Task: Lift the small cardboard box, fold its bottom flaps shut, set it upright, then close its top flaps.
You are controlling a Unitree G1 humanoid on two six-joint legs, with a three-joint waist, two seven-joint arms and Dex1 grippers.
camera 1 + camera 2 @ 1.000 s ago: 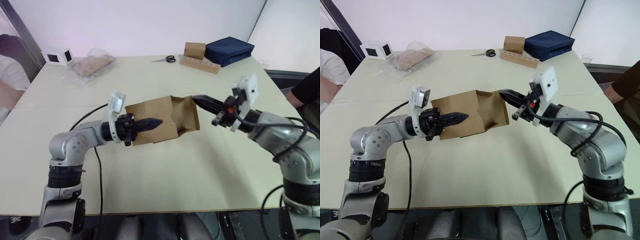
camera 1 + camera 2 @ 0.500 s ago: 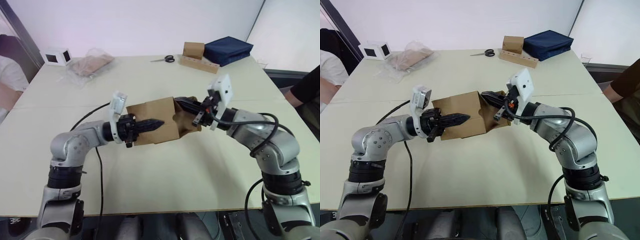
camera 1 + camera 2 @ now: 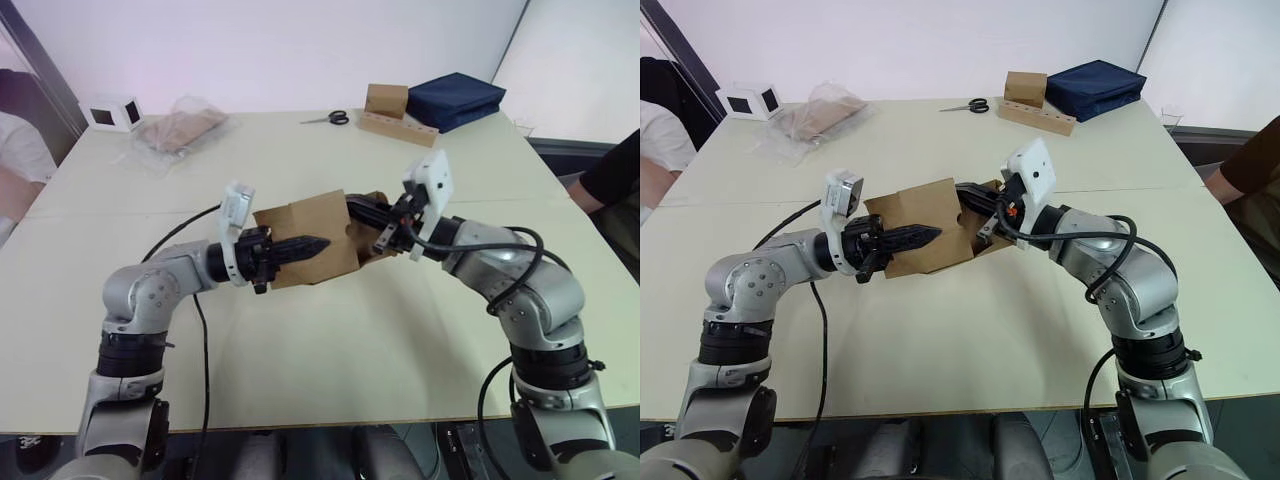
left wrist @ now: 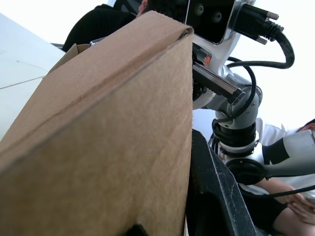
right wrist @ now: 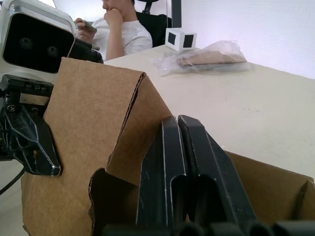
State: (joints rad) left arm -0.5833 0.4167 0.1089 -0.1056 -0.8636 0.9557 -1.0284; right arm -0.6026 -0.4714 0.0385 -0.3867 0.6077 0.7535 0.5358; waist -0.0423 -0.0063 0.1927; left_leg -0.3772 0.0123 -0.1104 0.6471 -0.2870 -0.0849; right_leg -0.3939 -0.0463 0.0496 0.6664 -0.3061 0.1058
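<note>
The small cardboard box (image 3: 300, 225) hangs on its side just above the table centre. My left gripper (image 3: 305, 246) is shut on its near wall, with one black finger (image 4: 211, 196) showing against the cardboard (image 4: 98, 147). From the right, my right gripper (image 3: 358, 210) reaches into the box's open right end. Its two fingers (image 5: 197, 167) are pressed together with nothing between them, and they lie against the inner cardboard. The flaps (image 3: 374, 240) at that end are bent inward around them. I cannot tell whether these are the bottom flaps or the top flaps.
Along the table's far edge lie a white cube box (image 3: 112, 113), a plastic bag (image 3: 185, 127), scissors (image 3: 330, 118), a brown box on a cardboard strip (image 3: 395, 108) and a navy bag (image 3: 458, 98). A person (image 3: 20, 160) sits at the left, and another person's arm (image 3: 615, 175) shows at the right.
My right gripper has moved left from beside the box into its open right end, pushing the flaps inward. My left gripper has kept hold of the box in place.
</note>
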